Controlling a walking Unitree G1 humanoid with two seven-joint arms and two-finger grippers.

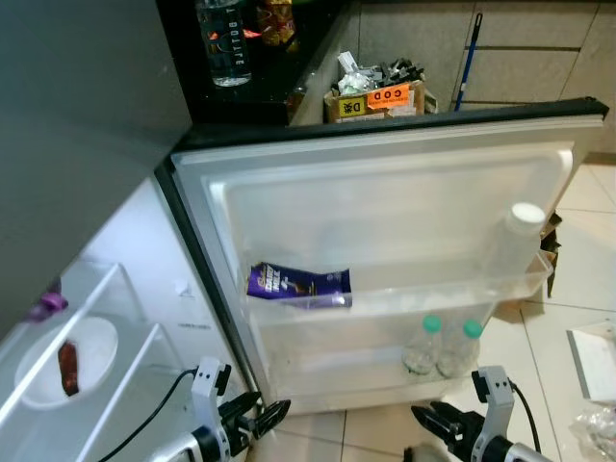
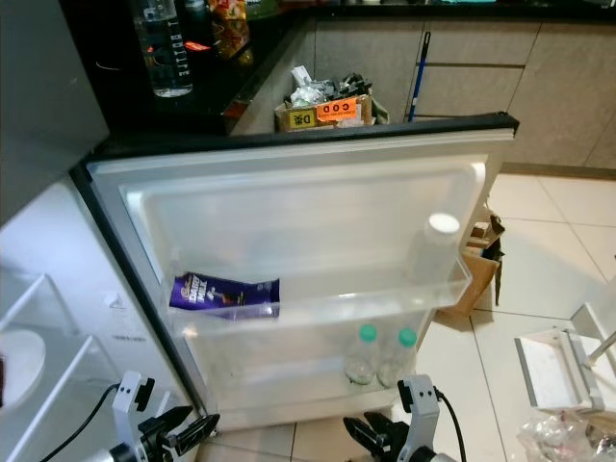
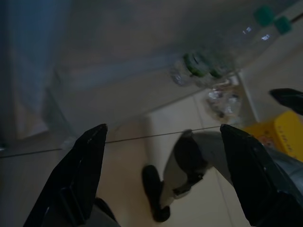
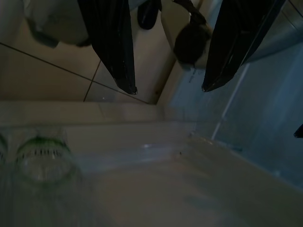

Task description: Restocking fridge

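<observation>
The fridge door [image 1: 385, 202] stands swung wide open, its white moulded plastic liner facing up toward the head camera. Beside it, the fridge interior [image 1: 87, 356] shows clear shelf rails and a round white plate [image 1: 58, 361] carrying one dark reddish item. Behind the door, a black table [image 1: 260, 67] holds one clear bottle with printed lettering [image 1: 223, 40]. Past it sits a cardboard box [image 1: 375, 96] stuffed with scraps, with orange labels on its flap.

The door's upper bin [image 1: 433, 289] holds a flat purple snack packet [image 1: 298, 284] at its left end and a translucent white-capped bottle [image 1: 520, 241] at its right end. The lower bin [image 2: 318, 375] carries two clear bottles with green caps [image 2: 382, 354], standing side by side and touching.

The right eye view adds a grey rack [image 2: 558, 371] on the tiled floor [image 2: 549, 260]. The left wrist view shows the robot's dark foot [image 3: 154, 189] on the tiles.

The left end effector [image 1: 258, 416] hangs low with fingers spread apart and empty. The right end effector [image 1: 435, 422] is likewise parted, clasping nothing, near the door's bottom edge.
</observation>
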